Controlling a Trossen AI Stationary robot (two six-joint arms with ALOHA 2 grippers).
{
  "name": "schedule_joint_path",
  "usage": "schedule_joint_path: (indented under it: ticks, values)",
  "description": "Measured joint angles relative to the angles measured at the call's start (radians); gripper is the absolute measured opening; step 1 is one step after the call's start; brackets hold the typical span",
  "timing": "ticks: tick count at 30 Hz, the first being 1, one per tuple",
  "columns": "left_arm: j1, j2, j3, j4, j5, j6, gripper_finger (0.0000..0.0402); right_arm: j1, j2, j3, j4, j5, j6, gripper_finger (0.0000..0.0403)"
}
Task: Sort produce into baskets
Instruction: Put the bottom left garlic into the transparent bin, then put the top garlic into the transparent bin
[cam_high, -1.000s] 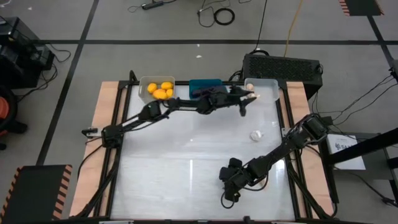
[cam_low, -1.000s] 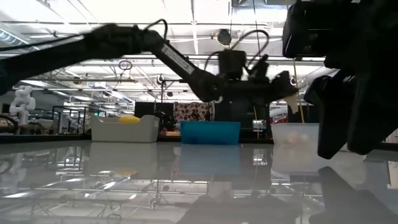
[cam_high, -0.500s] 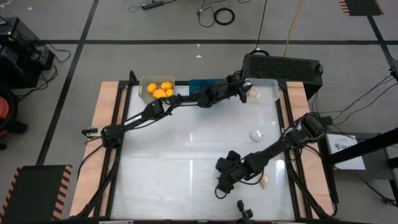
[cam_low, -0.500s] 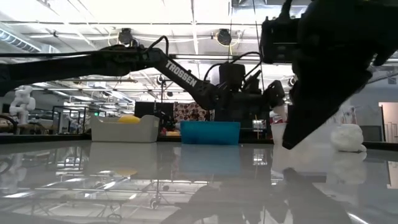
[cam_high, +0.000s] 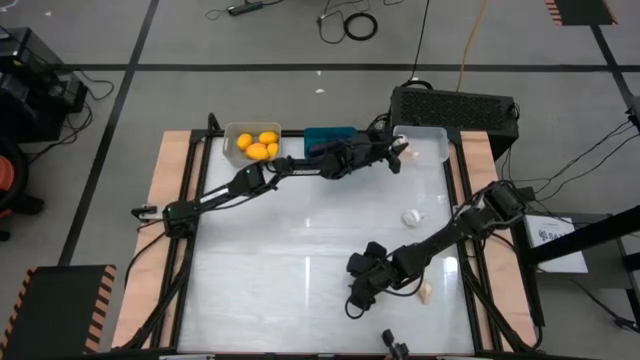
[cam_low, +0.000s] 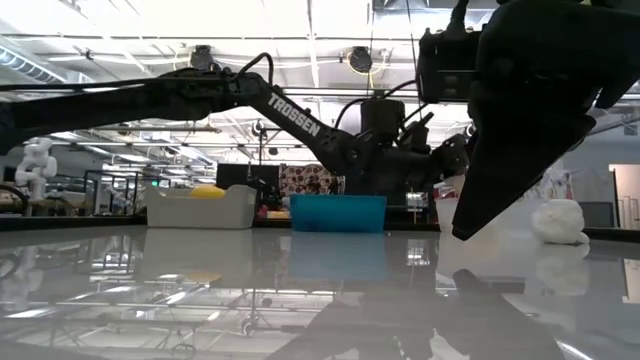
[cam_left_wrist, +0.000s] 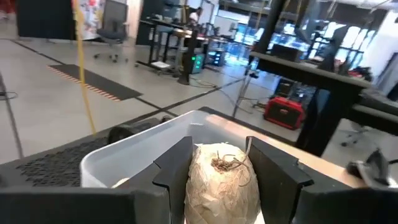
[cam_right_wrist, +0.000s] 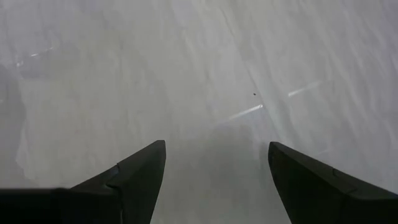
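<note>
My left gripper (cam_high: 398, 152) reaches across the far side of the table and is shut on a pale beige garlic bulb (cam_left_wrist: 221, 182) at the left end of the translucent white bin (cam_high: 425, 143). The bin's rim shows in the left wrist view (cam_left_wrist: 143, 144). My right gripper (cam_high: 352, 303) is open and empty, low over the table's near middle. Two more garlic bulbs lie on the table (cam_high: 411, 216) (cam_high: 425, 291). Yellow-orange fruits (cam_high: 258, 145) lie in the light grey bin (cam_high: 236, 131). The teal bin (cam_high: 330, 134) stands between the other two bins. My left gripper pinches the garlic bulb's two opposite sides (cam_left_wrist: 198, 180) between its two fingers (cam_left_wrist: 177, 163). The bulb's tufted end (cam_left_wrist: 222, 163) points away from the wrist. The fingers come about level from the table's left. The bulb is lifted clear, above the white bin's left end.
A large black box (cam_high: 455, 104) stands behind the white bin. The right arm (cam_high: 450, 235) slants across the table's right half. A small dark piece (cam_high: 394, 346) lies at the table's near edge. In the low view the right arm (cam_low: 530, 100) fills the right side.
My left gripper has turned and gone a little toward the far edge, carrying the garlic bulb up to the white bin's left end. My right arm has swung toward the table's left, uncovering the garlic bulb near the table's near right.
</note>
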Motion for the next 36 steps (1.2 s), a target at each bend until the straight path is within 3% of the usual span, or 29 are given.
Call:
schedule_joint_path:
  ticks: [6,11,15,19,25,36]
  values:
    - [-0.021,-0.001,0.0,-0.011,0.0,0.117,0.019,-0.016,0.0,0.0,0.0,-0.001,-0.002,0.0277]
    - [-0.026,-0.001,0.0,-0.016,0.003,0.12,0.0235,-0.019,0.0,0.0,-0.001,-0.003,-0.023,0.0277]
    - [-0.036,-0.034,0.0,-0.06,0.003,0.132,0.0243,-0.013,0.0,0.0,-0.006,-0.003,-0.083,0.0277]
    - [-0.064,-0.1,0.0,-0.133,0.006,0.239,0.0244,0.002,-0.003,0.0,-0.008,0.042,-0.113,0.0277]
    - [-0.077,-0.195,0.0,-0.371,-0.056,0.31,0.0244,0.012,-0.098,0.0,-0.107,0.137,-0.015,0.0277]
    - [-0.078,-0.409,0.0,-1.02,-0.01,0.323,0.0244,0.16,-0.363,0.0,-0.328,0.381,0.176,0.0277]
